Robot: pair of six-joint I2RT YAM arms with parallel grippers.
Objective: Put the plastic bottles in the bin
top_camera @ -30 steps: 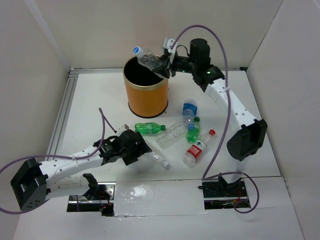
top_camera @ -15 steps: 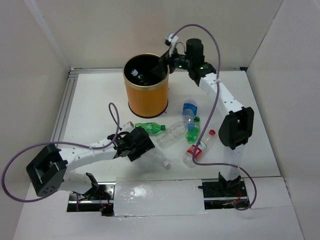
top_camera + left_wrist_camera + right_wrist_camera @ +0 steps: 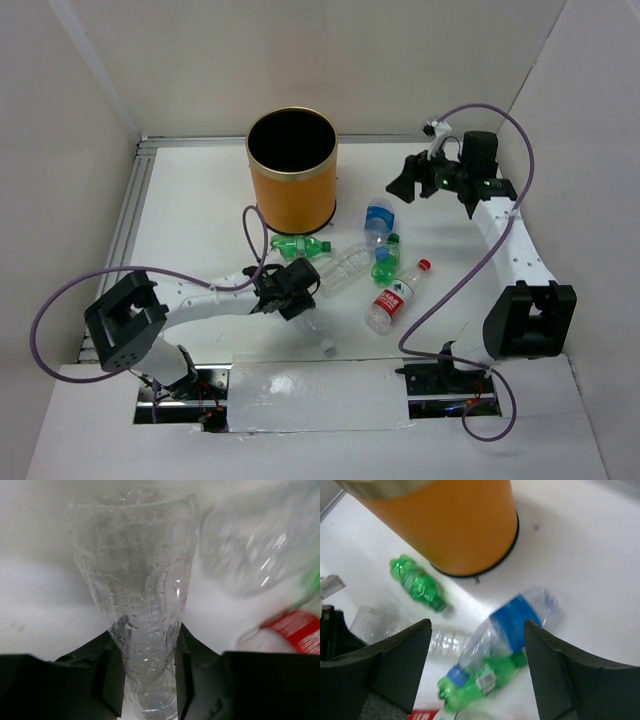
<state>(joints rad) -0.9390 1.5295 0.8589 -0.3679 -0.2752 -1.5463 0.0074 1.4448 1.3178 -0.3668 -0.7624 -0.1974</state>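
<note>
The orange bin (image 3: 291, 190) stands at the back, its inside dark. My left gripper (image 3: 295, 292) is shut on a plain clear bottle (image 3: 142, 605) lying on the table, its cap end (image 3: 323, 342) pointing toward me. My right gripper (image 3: 402, 186) hangs open and empty, right of the bin and above the loose bottles. Below it lie a blue-labelled bottle (image 3: 517, 622) and a green bottle (image 3: 480, 682). Another green bottle (image 3: 298, 247), a second clear bottle (image 3: 346, 265) and a red-labelled bottle (image 3: 393, 298) lie in the middle.
White walls close in the table at the back and both sides. A metal rail (image 3: 122, 235) runs along the left edge. In the left wrist view the second clear bottle (image 3: 255, 545) and the red label (image 3: 295, 630) lie close on the right.
The right gripper let a clear, blue-capped bottle fall into the bin, then swung away to the right, open. The left gripper moved right and shut on the clear bottle.
</note>
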